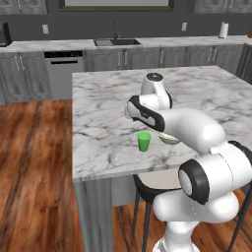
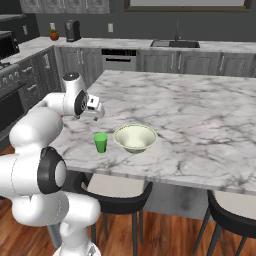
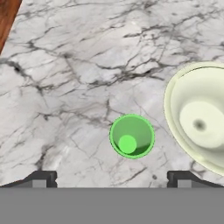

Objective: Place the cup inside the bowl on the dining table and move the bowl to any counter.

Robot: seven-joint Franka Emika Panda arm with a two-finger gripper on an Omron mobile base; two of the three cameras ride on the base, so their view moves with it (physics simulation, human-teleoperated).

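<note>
The small green cup (image 1: 143,141) (image 2: 101,142) stands upright near the front edge of the marble dining table (image 1: 108,103) (image 2: 200,115). Just to its right sits the wide cream bowl (image 2: 135,137), apart from it and with nothing in it; my arm covers most of the bowl (image 1: 170,140) in the left base view. My gripper (image 2: 94,116) hangs above the table, over and slightly left of the cup, pointing down. In the hand view the gripper (image 3: 111,179) is open with nothing between its fingertips (image 3: 41,178). The cup (image 3: 131,136) is seen from above beside the bowl (image 3: 199,122).
The counter (image 1: 29,45) (image 2: 125,45) runs along the back wall with a sink (image 1: 116,42) and a dishwasher (image 1: 64,69) below. Dark stools (image 2: 115,192) (image 2: 232,210) stand under the table's near edge. A coffee machine (image 2: 73,31) sits at the back left.
</note>
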